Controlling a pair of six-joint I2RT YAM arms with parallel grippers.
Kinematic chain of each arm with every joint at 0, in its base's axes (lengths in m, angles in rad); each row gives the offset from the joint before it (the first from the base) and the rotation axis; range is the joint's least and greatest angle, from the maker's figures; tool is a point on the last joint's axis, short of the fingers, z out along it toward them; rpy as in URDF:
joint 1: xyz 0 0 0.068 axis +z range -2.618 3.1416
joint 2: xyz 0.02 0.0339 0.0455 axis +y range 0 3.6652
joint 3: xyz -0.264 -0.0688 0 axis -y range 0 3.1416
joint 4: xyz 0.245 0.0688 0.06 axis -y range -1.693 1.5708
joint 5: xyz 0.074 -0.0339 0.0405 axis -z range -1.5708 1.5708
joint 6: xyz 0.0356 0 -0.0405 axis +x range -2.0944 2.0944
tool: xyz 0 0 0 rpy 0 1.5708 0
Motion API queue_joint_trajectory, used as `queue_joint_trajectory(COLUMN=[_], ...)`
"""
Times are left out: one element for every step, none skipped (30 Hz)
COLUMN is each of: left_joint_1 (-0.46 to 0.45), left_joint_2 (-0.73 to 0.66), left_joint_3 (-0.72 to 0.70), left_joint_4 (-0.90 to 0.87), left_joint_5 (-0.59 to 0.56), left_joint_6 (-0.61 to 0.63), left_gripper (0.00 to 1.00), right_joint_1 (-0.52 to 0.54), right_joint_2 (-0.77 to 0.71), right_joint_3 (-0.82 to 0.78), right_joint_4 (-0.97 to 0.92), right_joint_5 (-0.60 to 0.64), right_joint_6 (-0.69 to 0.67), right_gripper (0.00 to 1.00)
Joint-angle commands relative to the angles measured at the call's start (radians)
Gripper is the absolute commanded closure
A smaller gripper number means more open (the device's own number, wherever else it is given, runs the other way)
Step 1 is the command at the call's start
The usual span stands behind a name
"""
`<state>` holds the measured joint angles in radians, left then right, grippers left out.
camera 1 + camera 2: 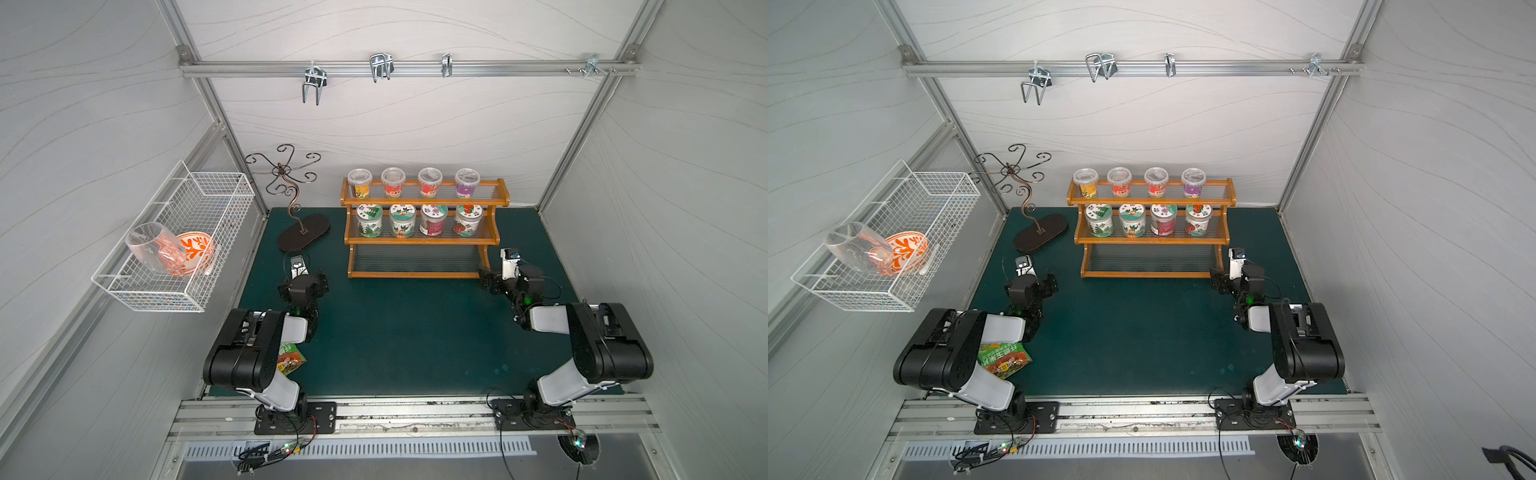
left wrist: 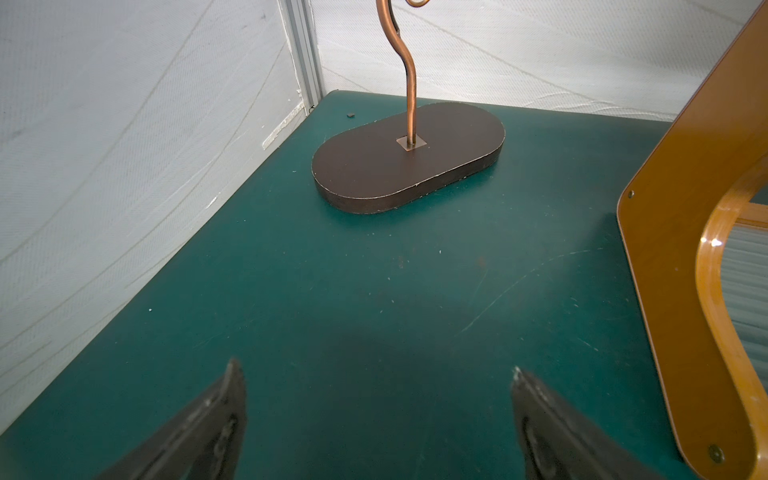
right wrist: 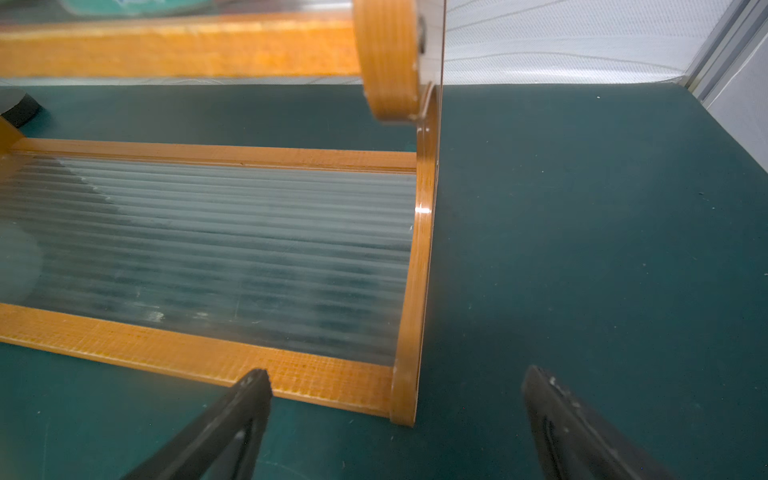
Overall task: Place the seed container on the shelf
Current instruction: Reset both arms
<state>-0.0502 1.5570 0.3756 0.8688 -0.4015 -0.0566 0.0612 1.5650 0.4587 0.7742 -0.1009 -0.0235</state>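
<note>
Left wrist view: the left gripper sits over the green mat with its two dark fingers spread wide and nothing between them. Ahead of the fingers stands the copper wire stand on its dark oval base. One wooden end panel of the shelf shows off to one side.

Right wrist view: the right gripper is likewise spread wide and grips nothing. One fingertip shows in front of the front rail of the shelf's lowest tier, close to the end panel; whether it touches the wood cannot be told. Behind the rail lies the ribbed clear panel of that tier.

Top views: taking the mat as the clock face, the shelf stands at 12 o'clock against the back wall. Eight seed containers stand upright on it, four along the top tier and four along the middle tier. The wire stand is at 11 o'clock, just beside the shelf's end. The left gripper is at 9 o'clock, near the stand's base. The right gripper is at 2 o'clock, by the other end of the lowest tier. A snack packet lies at 8 o'clock, partly under the left arm. Past the mat at 9 o'clock, a white wire basket on the side wall holds a glass and an orange-patterned bowl.
</note>
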Motion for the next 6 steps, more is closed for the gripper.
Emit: queue_joint_trajectory(left_joint_1=[0.004, 0.006, 0.006, 0.006, 0.006, 0.005], left_joint_2=[0.002, 0.002, 0.002, 0.002, 0.002, 0.001], left_joint_3=[0.021, 0.022, 0.022, 0.022, 0.022, 0.022], left_joint_4=[0.027, 0.027, 0.027, 0.027, 0.027, 0.026], left_joint_5=[0.010, 0.010, 0.011, 0.010, 0.010, 0.010], left_joint_6=[-0.003, -0.004, -0.004, -0.004, -0.004, -0.004], left_gripper=[0.00, 0.00, 0.00, 0.00, 0.00, 0.00], right_joint_1=[0.001, 0.001, 0.000, 0.000, -0.001, -0.001], right_joint_2=[0.010, 0.012, 0.011, 0.010, 0.009, 0.008], right_joint_3=[0.006, 0.006, 0.005, 0.006, 0.003, 0.003], right_joint_4=[-0.023, -0.020, -0.016, -0.023, -0.018, -0.018], right_joint_5=[0.013, 0.010, 0.008, 0.006, 0.009, 0.007], right_joint_6=[0.002, 0.002, 0.002, 0.002, 0.002, 0.002], right_gripper=[0.01, 0.01, 0.01, 0.01, 0.01, 0.01])
